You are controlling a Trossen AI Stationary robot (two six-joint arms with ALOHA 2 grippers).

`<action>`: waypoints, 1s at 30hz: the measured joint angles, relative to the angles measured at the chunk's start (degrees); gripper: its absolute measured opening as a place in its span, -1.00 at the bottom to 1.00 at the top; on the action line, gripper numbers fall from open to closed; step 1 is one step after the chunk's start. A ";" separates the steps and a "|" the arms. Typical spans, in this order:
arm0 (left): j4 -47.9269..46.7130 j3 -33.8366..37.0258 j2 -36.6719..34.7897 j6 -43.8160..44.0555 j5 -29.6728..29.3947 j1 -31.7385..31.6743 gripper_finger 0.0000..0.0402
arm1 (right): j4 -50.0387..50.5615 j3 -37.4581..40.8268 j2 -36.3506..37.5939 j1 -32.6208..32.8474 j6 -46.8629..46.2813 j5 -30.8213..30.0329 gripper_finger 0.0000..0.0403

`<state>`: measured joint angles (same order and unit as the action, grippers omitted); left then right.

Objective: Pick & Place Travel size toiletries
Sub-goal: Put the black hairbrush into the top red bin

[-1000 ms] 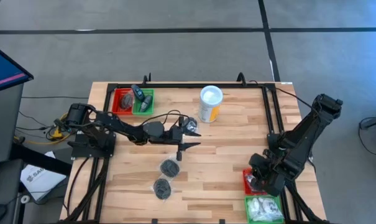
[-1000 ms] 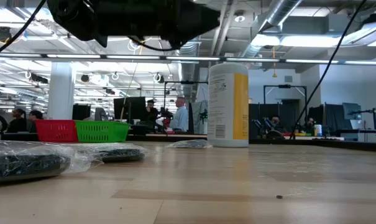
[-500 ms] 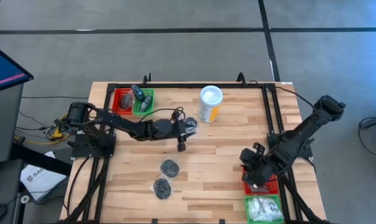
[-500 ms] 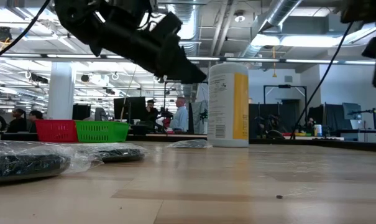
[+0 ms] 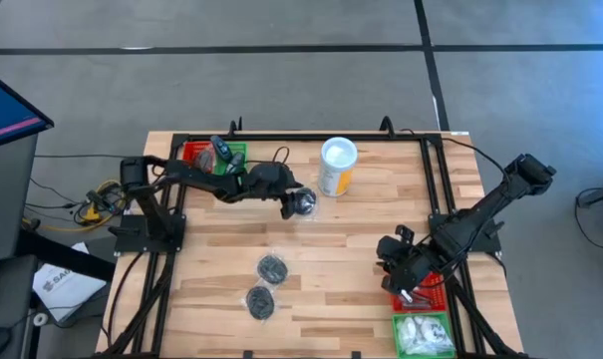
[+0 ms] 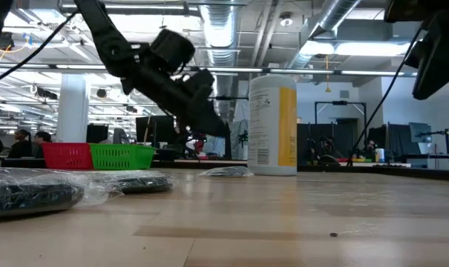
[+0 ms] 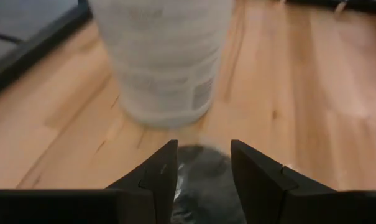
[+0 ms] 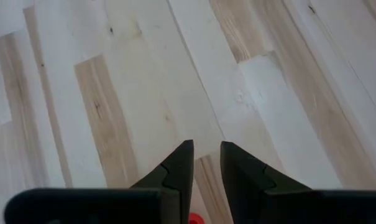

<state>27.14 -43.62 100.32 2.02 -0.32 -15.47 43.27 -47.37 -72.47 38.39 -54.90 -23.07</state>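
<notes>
A dark puck in clear wrap (image 5: 304, 202) lies flat on the table beside the yellow canister (image 5: 336, 166). My left gripper (image 5: 292, 205) hangs open just above it, slanting down; in the left wrist view the puck (image 7: 200, 173) shows between and beyond the gripper's (image 7: 203, 152) fingers. In the low view the gripper (image 6: 215, 127) stands clear above the puck (image 6: 225, 172). Two more wrapped pucks (image 5: 272, 267) (image 5: 260, 301) lie toward the near edge. My right gripper (image 5: 391, 261) hovers over bare wood, its fingers (image 8: 181, 163) a narrow gap apart with nothing between.
A red bin (image 5: 194, 158) and a green bin (image 5: 231, 160) stand at the far left with small items in them. Another red bin (image 5: 428, 294) and a green bin (image 5: 422, 335) with white packets stand at the near right. A black frame (image 5: 433, 179) edges the table.
My left gripper has swung toward the far edge and sunk, tipping from about level to a downward slant, and now hangs over the puck beside the canister. My right gripper has moved from above the near-right red bin toward the table's middle.
</notes>
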 joint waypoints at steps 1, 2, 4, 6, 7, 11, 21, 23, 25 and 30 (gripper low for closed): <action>0.13 0.00 0.86 0.00 0.88 -0.70 -0.31 | -0.15 0.00 0.00 -0.02 0.44 0.01 -0.64; -0.04 0.00 1.64 0.00 1.43 -1.32 -0.31 | -0.35 0.00 0.00 -0.13 1.05 0.02 -0.64; 0.22 0.00 2.92 -0.02 2.04 -2.36 -0.31 | -0.51 0.00 0.00 -0.37 1.51 0.03 -0.64; 0.46 0.00 3.46 -0.01 2.23 -3.41 -0.31 | -0.51 0.00 0.00 -0.39 1.53 0.02 -0.64; 0.73 0.00 3.59 0.00 2.43 -3.89 -0.31 | -0.51 0.00 0.00 -0.51 1.61 0.00 -0.64; 1.20 0.00 3.60 0.00 7.97 -5.99 -0.31 | -0.51 0.00 0.00 -0.95 2.98 -0.04 -0.64; 1.72 -0.96 4.18 -1.68 10.31 -6.64 -0.31 | -0.53 0.00 0.00 -2.51 3.94 -0.12 -0.64; 1.49 -2.02 5.03 -1.62 10.32 -6.60 -0.31 | -0.55 0.00 0.00 -2.80 4.02 -0.11 -0.64; 1.77 -3.86 6.78 -1.66 10.47 -6.60 -0.31 | -0.74 0.00 0.02 -2.97 4.00 -0.13 -0.64; 1.54 -7.39 10.67 -1.72 12.27 -6.81 -0.31 | -2.41 0.00 0.02 -2.79 4.32 -0.08 -0.64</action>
<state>28.68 -51.00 110.99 0.31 11.95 -22.28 40.86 -47.37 -72.44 35.60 -50.58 -23.15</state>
